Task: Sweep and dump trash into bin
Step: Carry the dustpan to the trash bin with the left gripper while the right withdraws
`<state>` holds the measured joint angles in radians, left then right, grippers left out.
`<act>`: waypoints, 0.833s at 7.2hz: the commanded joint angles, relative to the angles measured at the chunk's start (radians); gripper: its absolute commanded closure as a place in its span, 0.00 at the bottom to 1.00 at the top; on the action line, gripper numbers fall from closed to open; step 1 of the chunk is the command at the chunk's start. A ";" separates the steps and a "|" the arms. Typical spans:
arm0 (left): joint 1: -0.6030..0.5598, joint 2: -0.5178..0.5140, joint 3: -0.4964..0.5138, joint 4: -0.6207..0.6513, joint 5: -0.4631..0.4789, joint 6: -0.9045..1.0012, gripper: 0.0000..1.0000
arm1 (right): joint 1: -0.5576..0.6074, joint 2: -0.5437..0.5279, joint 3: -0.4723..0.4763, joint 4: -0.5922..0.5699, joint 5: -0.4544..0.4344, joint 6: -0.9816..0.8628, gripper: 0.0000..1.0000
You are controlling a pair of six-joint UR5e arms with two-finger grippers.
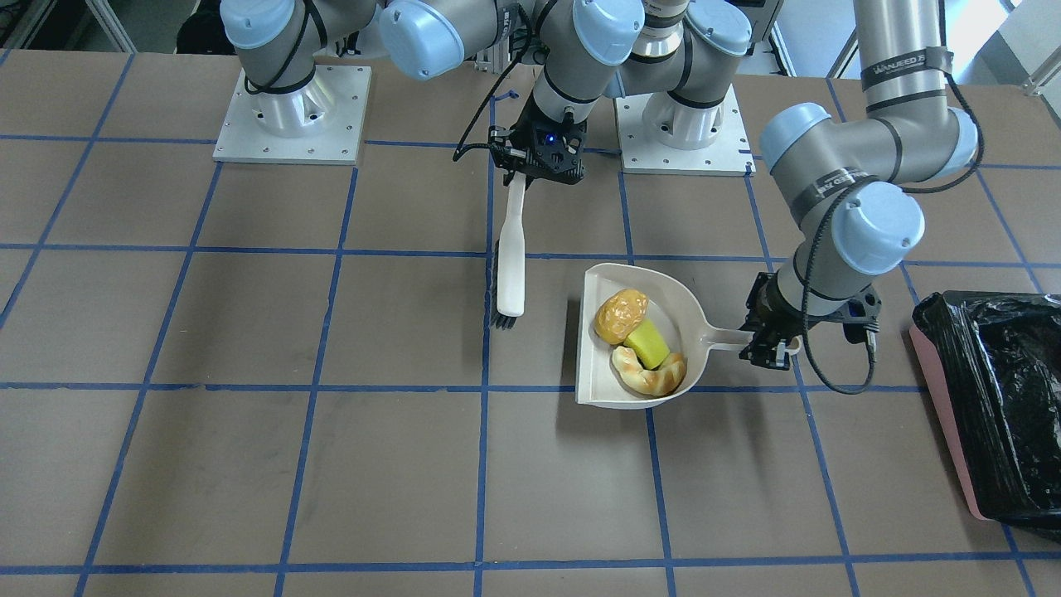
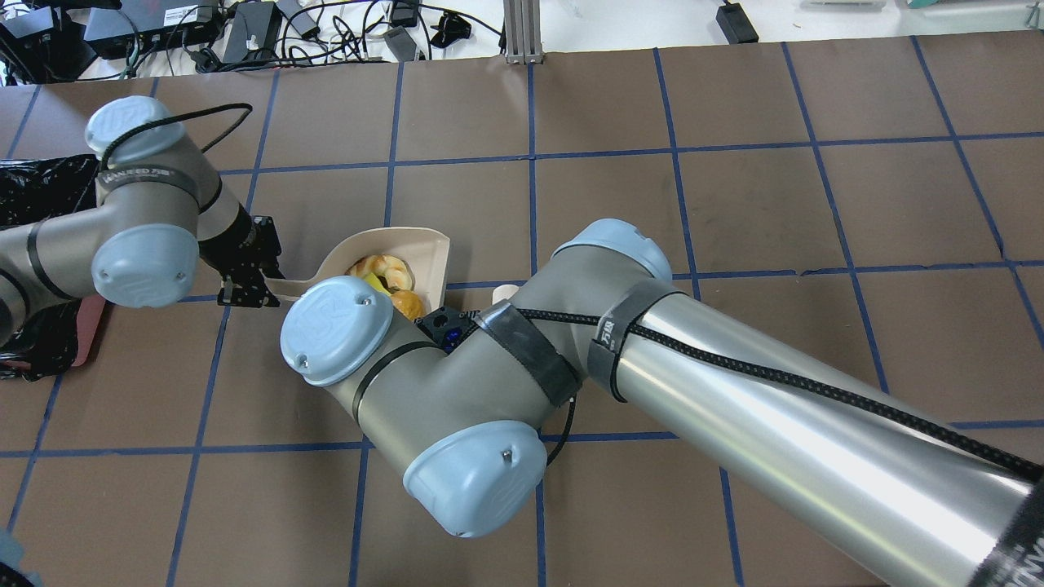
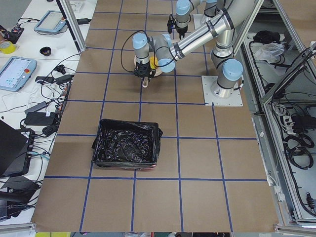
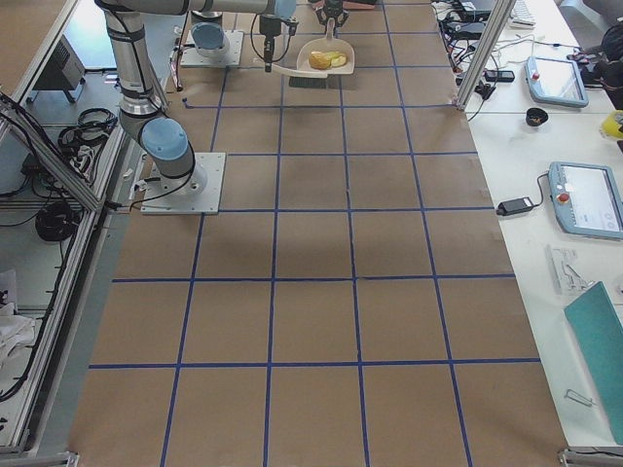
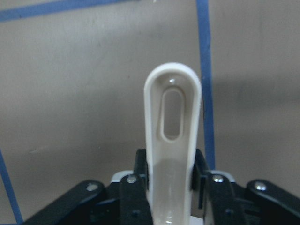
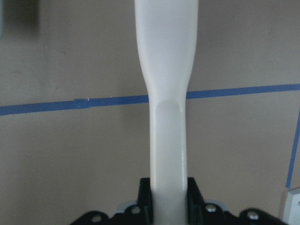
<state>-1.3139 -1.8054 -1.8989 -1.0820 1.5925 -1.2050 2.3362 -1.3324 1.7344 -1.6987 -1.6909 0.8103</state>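
The cream dustpan (image 1: 598, 369) is held level well above the table. It holds all three pieces of trash: the yellow-orange potato piece (image 1: 622, 315), the green-and-yellow sponge (image 1: 648, 344) and the croissant (image 1: 651, 375). My left gripper (image 1: 767, 344) is shut on the dustpan's handle (image 5: 172, 140). My right gripper (image 1: 530, 170) is shut on the cream brush's handle (image 6: 166, 117). The brush (image 1: 511, 257) hangs bristles down beside the pan's open edge, apart from it. The pink bin with its black bag (image 1: 995, 390) stands beyond my left gripper, on the table.
In the overhead view my right arm (image 2: 652, 367) covers the brush and part of the dustpan (image 2: 424, 244). The bin (image 3: 127, 145) stands about one grid square from my left gripper (image 3: 143, 74). Both arm bases (image 1: 290, 116) stand at the robot's edge.
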 commanded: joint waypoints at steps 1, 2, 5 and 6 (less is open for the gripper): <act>0.074 -0.005 0.177 -0.183 0.013 0.071 1.00 | -0.069 -0.027 0.002 0.010 -0.003 -0.074 1.00; 0.117 -0.003 0.213 -0.190 0.026 0.093 1.00 | -0.137 -0.050 0.002 0.013 0.006 -0.138 1.00; 0.270 0.001 0.273 -0.193 0.024 0.261 1.00 | -0.308 -0.091 0.002 0.010 0.040 -0.297 1.00; 0.368 0.006 0.277 -0.225 0.024 0.350 1.00 | -0.375 -0.109 0.001 0.007 0.040 -0.369 1.00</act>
<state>-1.0476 -1.8042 -1.6351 -1.2803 1.6172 -0.9485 2.0382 -1.4206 1.7362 -1.6895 -1.6562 0.5192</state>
